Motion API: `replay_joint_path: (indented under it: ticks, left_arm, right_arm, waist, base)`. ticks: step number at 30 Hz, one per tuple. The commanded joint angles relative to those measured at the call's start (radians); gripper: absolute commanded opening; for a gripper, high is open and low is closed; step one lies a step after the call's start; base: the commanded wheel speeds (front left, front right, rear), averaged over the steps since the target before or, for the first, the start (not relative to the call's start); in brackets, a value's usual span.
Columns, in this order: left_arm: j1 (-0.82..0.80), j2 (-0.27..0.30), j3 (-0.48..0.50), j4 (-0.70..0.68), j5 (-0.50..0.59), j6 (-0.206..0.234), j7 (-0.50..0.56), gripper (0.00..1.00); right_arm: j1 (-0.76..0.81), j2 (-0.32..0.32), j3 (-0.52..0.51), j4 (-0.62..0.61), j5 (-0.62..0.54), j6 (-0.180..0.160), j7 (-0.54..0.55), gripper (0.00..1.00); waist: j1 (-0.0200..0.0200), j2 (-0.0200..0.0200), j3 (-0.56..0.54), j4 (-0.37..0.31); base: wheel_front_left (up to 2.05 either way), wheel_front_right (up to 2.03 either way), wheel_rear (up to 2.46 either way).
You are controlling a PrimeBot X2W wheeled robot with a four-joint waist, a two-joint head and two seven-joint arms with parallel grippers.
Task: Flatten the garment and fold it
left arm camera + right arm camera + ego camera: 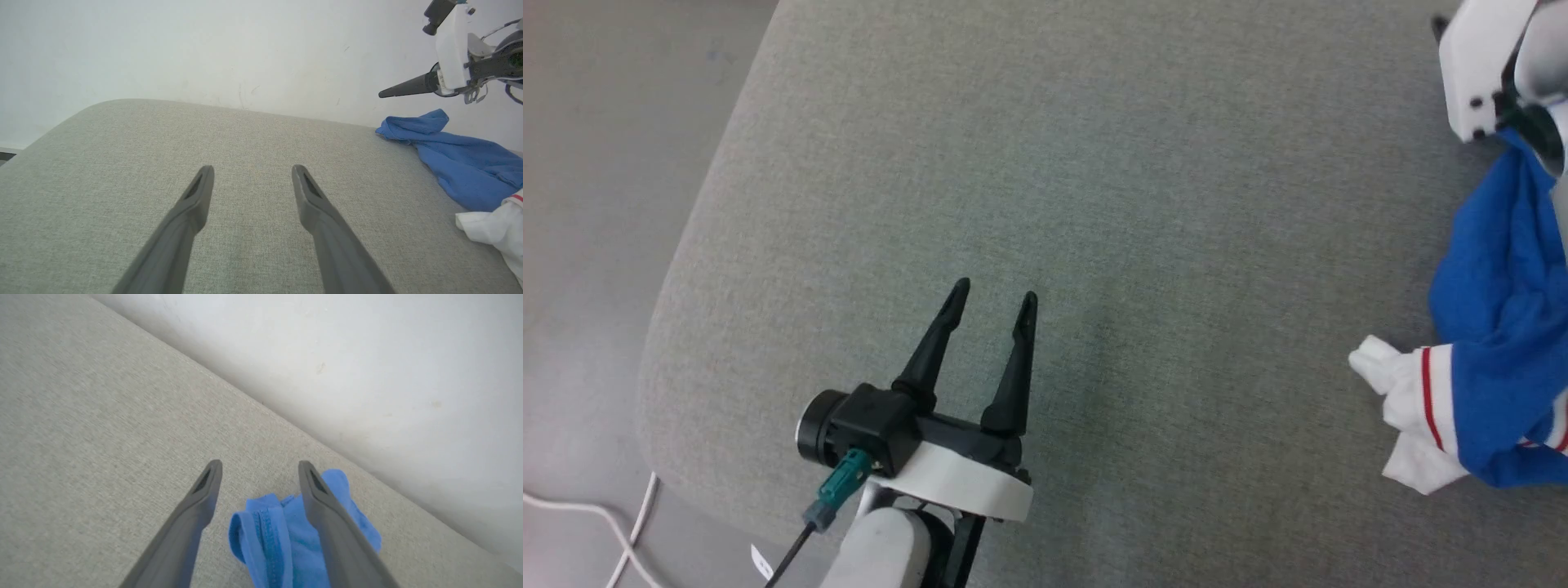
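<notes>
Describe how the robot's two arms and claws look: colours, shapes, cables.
The left claw has two long, tapering black fingers on a black base, white collar, pale grey forearm, teal plug with black cable. The right claw has matching dark pointed fingers, white housing.

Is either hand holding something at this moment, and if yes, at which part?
Nothing is held. Both hands are open: the right hand above the garment, not touching it; the left hand over bare cushion.
</notes>
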Motion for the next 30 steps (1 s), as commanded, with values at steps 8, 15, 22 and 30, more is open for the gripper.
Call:
replay_joint_path:
  ticks: [8, 15, 22, 30]
  left_arm:
    - [0.06, -0.002, 0.07, -0.008, 0.045, 0.005, -0.005, 1.0]
    - [0.132, 0.004, 0.147, -0.044, 0.082, 0.0, -0.005, 1.0]
    - [0.156, 0.006, 0.173, -0.064, 0.103, -0.023, -0.005, 1.0]
    - [0.129, 0.003, 0.165, -0.063, 0.114, -0.043, -0.005, 1.0]
  right_arm:
    - [0.065, -0.054, -0.025, -0.204, 0.122, -0.001, -0.143, 1.0]
    - [0.351, -0.047, -0.218, -0.433, 0.156, -0.001, -0.214, 1.0]
    - [0.654, -0.023, -0.336, -0.583, 0.16, -0.001, -0.068, 1.0]
    - [0.774, -0.021, -0.383, -0.617, 0.15, -0.001, 0.042, 1.0]
  waist:
    - [-0.0001, 0.0001, -0.149, -0.152]
    - [-0.0001, 0.0001, -0.191, -0.237]
    - [-0.0001, 0.0001, -0.177, -0.274]
    - [-0.0001, 0.0001, -0.115, -0.253]
  base:
    - [0.0, 0.0, 0.0]
    - [0.0, 0.0, 0.0]
    - [0.0, 0.0, 0.0]
    - [0.0, 0.0, 0.0]
